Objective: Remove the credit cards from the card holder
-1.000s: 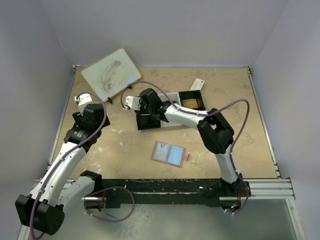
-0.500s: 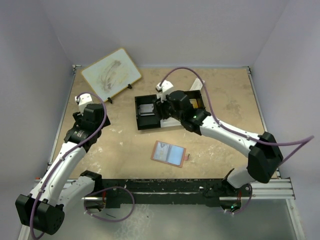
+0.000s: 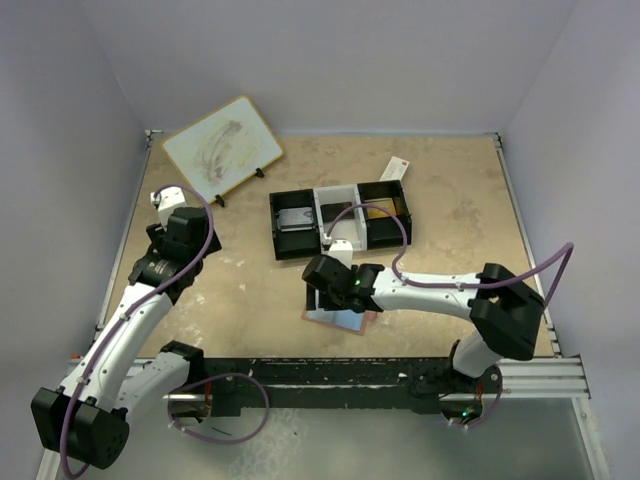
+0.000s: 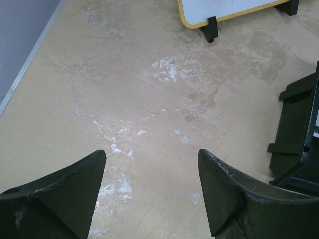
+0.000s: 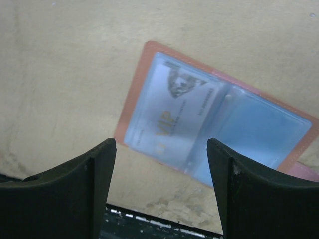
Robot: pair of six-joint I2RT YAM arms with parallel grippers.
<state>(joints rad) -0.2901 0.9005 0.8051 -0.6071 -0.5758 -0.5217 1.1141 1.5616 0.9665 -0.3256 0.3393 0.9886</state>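
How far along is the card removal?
Not done yet: one silvery grey card lies in the left compartment of the black-and-white three-compartment tray. In hand: the right pincer hangs open over the open salmon-tan leather card holder, gripping nothing; the left pincer is open over the beige tabletop. Left: a pale card printed VIP sits inside that holder.

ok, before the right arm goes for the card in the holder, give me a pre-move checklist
1. Is the card holder lying open, pockets up: ok.
2. Is a card to pull visible: ok, the VIP card sits in one pocket.
3. Is the other pocket empty: ok, no card visible in it.
4. Is the right end effector open above the holder: ok.
5. Is the approach squared to the card: not ok, it lies skewed in the right wrist view.
6. Is the left end effector bracing the holder: not ok, open over the table, well away.
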